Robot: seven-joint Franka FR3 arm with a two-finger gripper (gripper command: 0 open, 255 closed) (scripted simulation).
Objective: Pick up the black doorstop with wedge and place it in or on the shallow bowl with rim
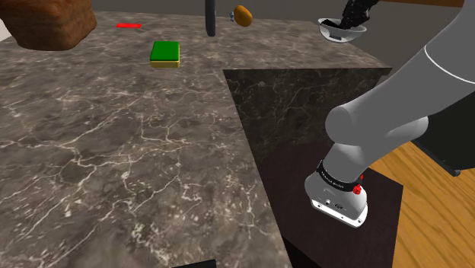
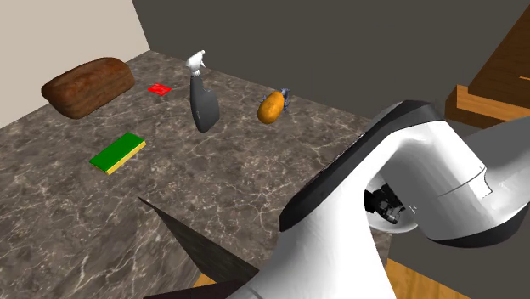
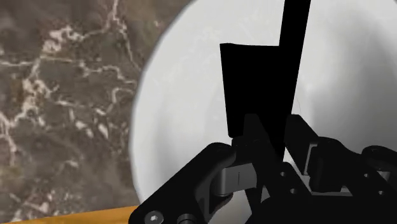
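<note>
Marble counter (image 2: 76,221) under me. Landmark: grey spray bottle (image 2: 203,106), upright. I see an orange-brown lump (image 2: 271,108) near it. A flat red piece (image 2: 159,88) is near on the opposite side, with a brown loaf (image 2: 88,86) beyond that. Green-and-yellow sponge (image 2: 118,152) well apart.

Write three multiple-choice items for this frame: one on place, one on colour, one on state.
1. Where is the black doorstop? A flat on the counter; B over the white bowl; C beside the loaf.
2. What colour is the sponge on top? A green; B blue; C white.
3. How do the jaws stand? A wide open, empty; B shut on nothing; C shut on the doorstop.
Key: B, the wrist view shows the bowl behind it; A, plain in both exterior views; C, they clasp it.
</note>
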